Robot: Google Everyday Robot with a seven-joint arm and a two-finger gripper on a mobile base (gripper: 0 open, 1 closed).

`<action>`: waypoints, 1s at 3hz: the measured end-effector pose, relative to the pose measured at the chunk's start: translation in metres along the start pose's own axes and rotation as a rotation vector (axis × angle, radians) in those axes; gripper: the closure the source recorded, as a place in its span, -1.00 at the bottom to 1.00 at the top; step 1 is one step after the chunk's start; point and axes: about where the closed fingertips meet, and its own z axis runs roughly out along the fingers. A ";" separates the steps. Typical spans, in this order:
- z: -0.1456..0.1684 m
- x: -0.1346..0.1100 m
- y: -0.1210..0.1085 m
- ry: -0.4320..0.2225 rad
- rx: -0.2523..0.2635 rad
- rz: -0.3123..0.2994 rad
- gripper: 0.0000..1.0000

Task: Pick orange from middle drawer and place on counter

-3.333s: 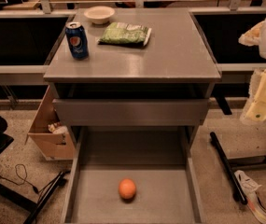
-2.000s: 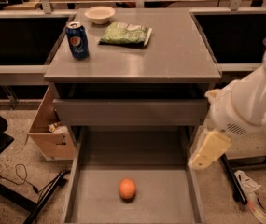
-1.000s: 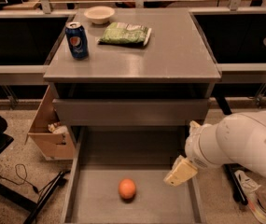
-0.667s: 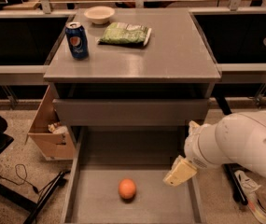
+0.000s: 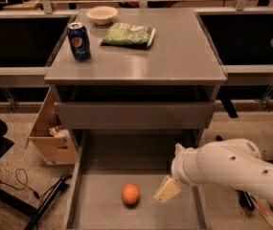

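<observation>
The orange (image 5: 130, 194) lies on the bare floor of the open middle drawer (image 5: 97, 210), near its centre front. My gripper (image 5: 167, 190) is at the end of the white arm that reaches in from the right; it hangs low over the drawer, a short way to the right of the orange and apart from it. The grey counter (image 5: 174, 56) is the cabinet top above the drawer.
On the counter stand a blue soda can (image 5: 79, 41), a green snack bag (image 5: 127, 34) and a pale bowl (image 5: 102, 14). A closed drawer front (image 5: 133, 115) sits above the open one. A cardboard box (image 5: 50, 138) stands on the floor at the left.
My arm has come in from the right, dropped down over the drawer and moved left toward the orange. The orange has not moved.
</observation>
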 end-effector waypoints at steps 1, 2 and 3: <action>0.062 0.006 0.016 -0.025 -0.056 -0.007 -1.00; 0.118 0.008 0.032 -0.049 -0.100 -0.027 -1.00; 0.164 0.009 0.038 -0.082 -0.124 -0.052 -1.00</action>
